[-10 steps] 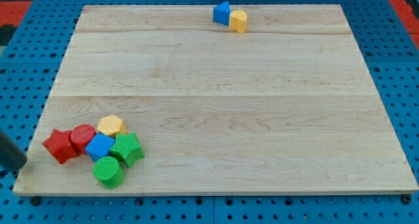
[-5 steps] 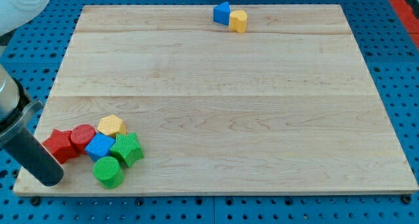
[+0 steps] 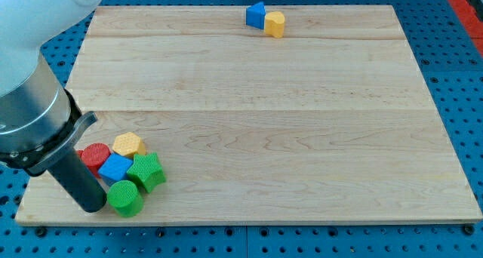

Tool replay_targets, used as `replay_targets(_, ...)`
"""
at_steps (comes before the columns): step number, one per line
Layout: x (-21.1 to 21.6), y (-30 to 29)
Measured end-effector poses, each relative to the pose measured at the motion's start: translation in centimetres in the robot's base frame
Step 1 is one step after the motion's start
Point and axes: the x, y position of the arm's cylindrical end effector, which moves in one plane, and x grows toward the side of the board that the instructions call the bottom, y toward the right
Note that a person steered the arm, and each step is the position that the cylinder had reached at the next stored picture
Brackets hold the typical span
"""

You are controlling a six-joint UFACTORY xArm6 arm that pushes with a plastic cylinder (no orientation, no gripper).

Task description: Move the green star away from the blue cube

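The green star lies at the board's bottom left, touching the right side of the blue cube. A green cylinder sits just below them, a red cylinder to the cube's left and a yellow hexagon above it. My tip rests on the board just left of the green cylinder, below and left of the blue cube. The rod and arm cover the red star, all but a small bit.
A blue block and a yellow block touch each other near the top edge of the wooden board. The arm's grey body fills the view's left side.
My tip has moved right from the board's left edge to beside the green cylinder. The rod now covers most of the red star. No block has visibly moved.
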Motion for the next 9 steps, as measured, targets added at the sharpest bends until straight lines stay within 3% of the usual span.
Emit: replay_targets(9, -2.2, 3.1)
